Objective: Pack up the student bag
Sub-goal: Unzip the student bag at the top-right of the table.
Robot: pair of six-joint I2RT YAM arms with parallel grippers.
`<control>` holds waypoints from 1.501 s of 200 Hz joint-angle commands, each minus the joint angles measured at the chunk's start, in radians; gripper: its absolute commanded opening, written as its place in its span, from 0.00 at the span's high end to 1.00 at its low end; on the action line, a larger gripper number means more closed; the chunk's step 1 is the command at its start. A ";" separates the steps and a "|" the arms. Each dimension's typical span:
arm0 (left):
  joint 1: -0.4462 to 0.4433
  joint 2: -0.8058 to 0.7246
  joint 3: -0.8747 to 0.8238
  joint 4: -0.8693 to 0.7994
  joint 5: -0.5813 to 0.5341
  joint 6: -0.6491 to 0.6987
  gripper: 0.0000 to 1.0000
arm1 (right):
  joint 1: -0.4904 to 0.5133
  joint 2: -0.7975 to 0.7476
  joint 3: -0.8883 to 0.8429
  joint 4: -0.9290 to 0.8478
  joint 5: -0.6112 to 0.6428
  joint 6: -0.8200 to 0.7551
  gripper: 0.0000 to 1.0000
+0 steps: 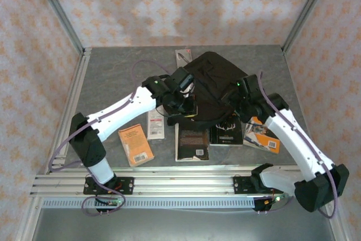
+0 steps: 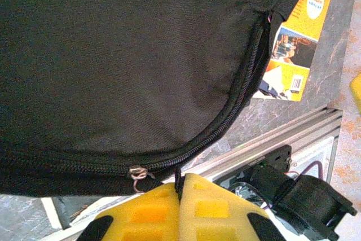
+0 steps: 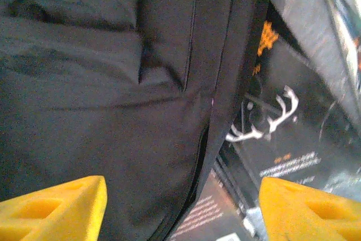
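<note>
Okay, from above: the large black soft fabric backpack [image 1: 211, 74] slumps far-centre on the tabletop [image 1: 113, 71]. Left wrist: my left hand [image 2: 181, 187] is pinched on its black zip pull [image 2: 178, 172]. Right wrist: my right hand [image 3: 183, 196] is spread wide over limp cloth; I'd grip seams.

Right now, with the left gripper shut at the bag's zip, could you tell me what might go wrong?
1. The left gripper pinches only a thin zip pull; it may slip free under a tug.
2. The right gripper hangs open over the bag, holding nothing, so the bag could slide rather than unzip.
3. The bag overlaps a black book, which might be dragged along.
</note>
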 commanded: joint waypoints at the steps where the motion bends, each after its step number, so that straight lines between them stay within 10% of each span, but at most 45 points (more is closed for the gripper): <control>1: -0.024 0.027 0.067 -0.006 0.028 -0.019 1.00 | -0.001 0.011 -0.058 -0.047 -0.123 0.099 0.29; 81: -0.062 0.051 0.120 -0.014 0.065 -0.030 1.00 | 0.008 0.015 -0.220 0.157 -0.240 0.236 0.31; 139: -0.061 0.041 0.128 -0.123 -0.019 0.046 1.00 | 0.026 0.058 -0.237 0.149 -0.139 0.156 1.00; 300: 0.052 0.034 0.185 -0.337 -0.277 0.204 1.00 | 0.040 0.036 -0.196 -0.100 0.120 -0.068 1.00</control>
